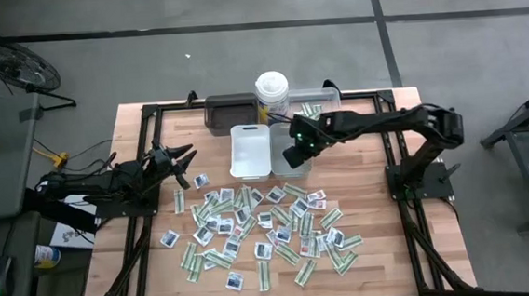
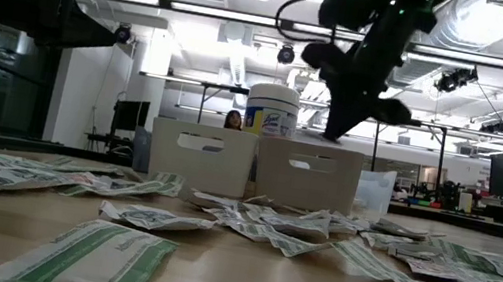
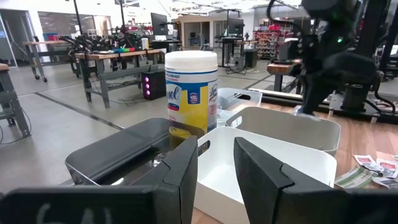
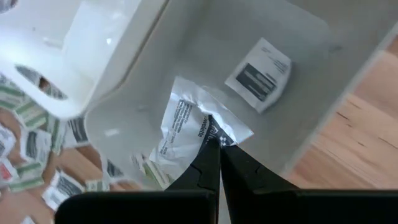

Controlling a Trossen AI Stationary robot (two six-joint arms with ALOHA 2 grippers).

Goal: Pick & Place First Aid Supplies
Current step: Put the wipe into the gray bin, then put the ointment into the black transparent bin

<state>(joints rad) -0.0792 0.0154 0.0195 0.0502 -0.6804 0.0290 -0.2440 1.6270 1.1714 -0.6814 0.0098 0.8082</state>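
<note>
Table holds four trays at its far edge: one dark tray [image 1: 228, 111] far left, one white tray [image 1: 251, 151] in front of it, one grey tray [image 1: 300, 155] just right of the white one, and one clear tray [image 1: 317, 102] at the far right, with green-and-white strips in it. One tall white canister [image 1: 272, 90] with a lid stands between the dark and clear trays.

The first aid supplies [image 1: 261, 228] lie scattered over the near half of the table: several dozen small flat packets, too many and too overlapped for an exact count. Two kinds are visible: squarish white sachets with dark marks and narrow pale-green-and-white strips.

Right gripper [image 4: 217, 151] hangs over the grey tray, fingers pressed together on the edge of one white sachet [image 4: 186, 121] with dark print, held above the tray's floor. One more sachet [image 4: 259, 67] with a dark label lies flat on the tray floor, apart from the held one. Count inside the grey tray, excluding the held one: one clearly seen; another strip may lie at the tray's edge, cannot tell.

Left gripper [image 3: 214, 171] waits at the left side of the table, near the leftmost packets, pointing toward the trays. Its fingers stand a little apart with nothing between them.
</note>
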